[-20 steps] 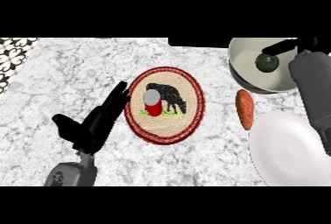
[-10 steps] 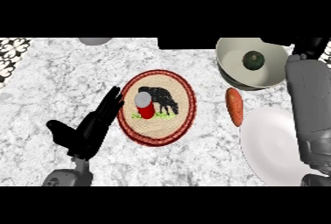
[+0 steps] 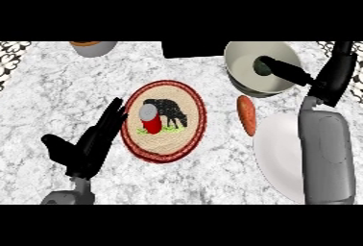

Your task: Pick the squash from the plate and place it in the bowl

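Observation:
The dark green squash (image 3: 261, 67) lies inside the grey bowl (image 3: 241, 81) at the back right. My right hand (image 3: 332, 72) hovers at the bowl's right rim. One black digit (image 3: 287, 70) stretches straight over the bowl and its tip touches the squash, while the others point up and away, so the hand is open. The white plate (image 3: 280, 149) lies in front of the bowl, with its right part hidden under my right forearm (image 3: 326, 153). My left hand (image 3: 92, 144) rests open at the lower left, fingers straight.
An orange-red oblong vegetable (image 3: 246, 114) lies between the bowl and the white plate. A round woven mat (image 3: 188, 139) with a cow picture holds a red can (image 3: 150, 121) at centre. A grey bowl (image 3: 92, 48) and a black block (image 3: 195, 48) stand at the back edge.
The whole scene has slid left in the view. The squash stays in the bowl's middle. One of my right hand's fingers has reached across the bowl to it. The left hand keeps its pose.

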Motion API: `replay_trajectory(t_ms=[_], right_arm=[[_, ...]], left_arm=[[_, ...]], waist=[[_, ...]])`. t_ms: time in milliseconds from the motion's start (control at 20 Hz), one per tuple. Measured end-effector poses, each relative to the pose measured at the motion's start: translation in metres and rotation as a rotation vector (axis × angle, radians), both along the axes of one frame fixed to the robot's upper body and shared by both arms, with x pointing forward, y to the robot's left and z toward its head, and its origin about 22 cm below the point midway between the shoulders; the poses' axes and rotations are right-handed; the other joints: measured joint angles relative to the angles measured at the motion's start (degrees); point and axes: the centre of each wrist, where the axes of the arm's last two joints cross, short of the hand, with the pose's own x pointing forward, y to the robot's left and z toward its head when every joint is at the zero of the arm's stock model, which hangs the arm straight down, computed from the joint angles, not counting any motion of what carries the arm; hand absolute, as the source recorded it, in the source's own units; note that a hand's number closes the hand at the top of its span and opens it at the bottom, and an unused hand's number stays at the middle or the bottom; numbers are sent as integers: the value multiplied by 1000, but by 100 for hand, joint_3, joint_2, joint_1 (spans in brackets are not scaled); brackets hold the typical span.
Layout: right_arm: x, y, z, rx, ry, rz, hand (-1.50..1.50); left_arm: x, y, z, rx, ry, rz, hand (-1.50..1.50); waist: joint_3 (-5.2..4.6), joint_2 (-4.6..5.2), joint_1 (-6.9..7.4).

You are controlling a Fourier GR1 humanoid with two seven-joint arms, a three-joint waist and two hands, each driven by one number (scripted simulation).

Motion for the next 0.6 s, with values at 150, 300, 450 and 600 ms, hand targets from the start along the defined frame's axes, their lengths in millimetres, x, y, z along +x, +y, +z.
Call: replay_trajectory(t_ms=[150,300,450,600], right_arm=[[-29,7,-13,-22,-16,28,150],[-60,14,-30,-41,-7,52,150],[-96,23,-49,-32,19,79,150],[-135,37,-71,-27,76,116,150]], left_arm=[[1,-2,2,1,-1,6,0],[-1,3,2,-2,3,15,0],[-1,3,2,-4,1,24,0],[-1,6,2,0,1,32,0]], waist=[[1,-12,-35],[0,-33,-74],[3,-28,-128],[4,-4,-148]])
